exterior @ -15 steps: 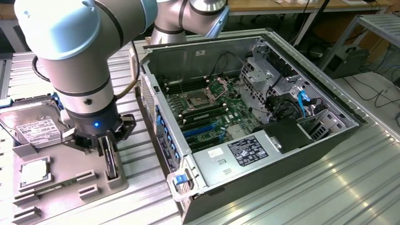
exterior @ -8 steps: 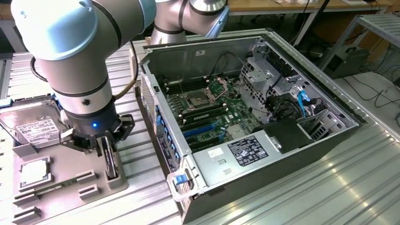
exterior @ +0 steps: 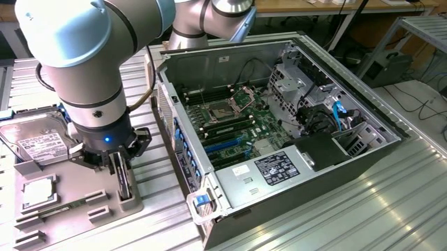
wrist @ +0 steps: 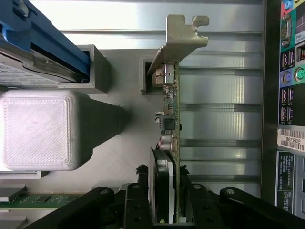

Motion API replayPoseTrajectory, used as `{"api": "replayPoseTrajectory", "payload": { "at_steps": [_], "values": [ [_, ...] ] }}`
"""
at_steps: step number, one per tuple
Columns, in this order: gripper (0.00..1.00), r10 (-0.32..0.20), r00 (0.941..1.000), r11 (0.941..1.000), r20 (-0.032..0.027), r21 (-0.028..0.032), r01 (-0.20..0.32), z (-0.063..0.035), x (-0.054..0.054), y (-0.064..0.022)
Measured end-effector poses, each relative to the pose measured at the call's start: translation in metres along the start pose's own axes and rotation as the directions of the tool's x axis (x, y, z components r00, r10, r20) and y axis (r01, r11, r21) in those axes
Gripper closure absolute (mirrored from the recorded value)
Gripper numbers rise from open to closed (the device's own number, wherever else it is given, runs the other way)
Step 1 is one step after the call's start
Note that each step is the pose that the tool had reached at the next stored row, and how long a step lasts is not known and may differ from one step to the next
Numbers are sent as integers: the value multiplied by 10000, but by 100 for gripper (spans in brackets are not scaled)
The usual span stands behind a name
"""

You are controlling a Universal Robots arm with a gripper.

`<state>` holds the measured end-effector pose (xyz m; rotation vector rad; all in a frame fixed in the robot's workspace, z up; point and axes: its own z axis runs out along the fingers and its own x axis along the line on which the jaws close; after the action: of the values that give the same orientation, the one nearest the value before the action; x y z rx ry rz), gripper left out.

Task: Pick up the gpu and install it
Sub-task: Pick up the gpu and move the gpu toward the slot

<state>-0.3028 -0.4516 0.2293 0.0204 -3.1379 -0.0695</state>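
Exterior view
Arm: a silver-grey jointed robot arm [exterior: 77, 63] with blue caps is seen reaching down over a grey plastic parts tray [exterior: 77, 180].
Gripper: the black gripper [exterior: 120, 166] is set over the tray's edge nearest the computer case.
Gpu: the gpu [exterior: 125, 183], a thin flat dark expansion card, is stood on its long edge along that same tray edge, with its upper part taken between the fingers.
Hard drive: a silver hard drive [exterior: 38, 141] with a white label is propped at the tray's far corner, towards the exterior view's left.
Chip: a small square silver processor chip [exterior: 38, 192] is laid flat in a pocket near the tray's left edge.
Computer case: a black open tower case [exterior: 293, 214] is laid on its side just beside the tray, on a ribbed metal table [exterior: 363, 209].

Wrist view
Gpu: the card [wrist: 171, 109] is seen edge-on, green board and small components showing, with its narrow silver metal bracket [wrist: 183, 36] at the end away from the gripper.
Slot block: that bracket end is met by a grey slotted block [wrist: 147, 71] of the tray.
Gripper: the gripper [wrist: 164, 205] is placed astride the card.
Fingers: the black fingers [wrist: 136, 202] are pressed to the card's two faces, clamped on it as far as can be judged; whether the card is raised out of its slot cannot be told.
Memory stick: a green memory stick [wrist: 47, 199] is held in the tray beside a pale grey printed block [wrist: 35, 129].
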Motion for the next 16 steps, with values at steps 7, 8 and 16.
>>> {"api": "replayPoseTrajectory", "payload": {
  "at_steps": [7, 8, 16],
  "values": [
    [72, 0, 10000, 10000, 1, 0, 0, 0, 0, 0],
    [72, 0, 10000, 10000, 0, 0, 0, 0, 0, 0],
    [72, 0, 10000, 10000, 0, 0, 0, 0, 0, 0]
  ]
}}
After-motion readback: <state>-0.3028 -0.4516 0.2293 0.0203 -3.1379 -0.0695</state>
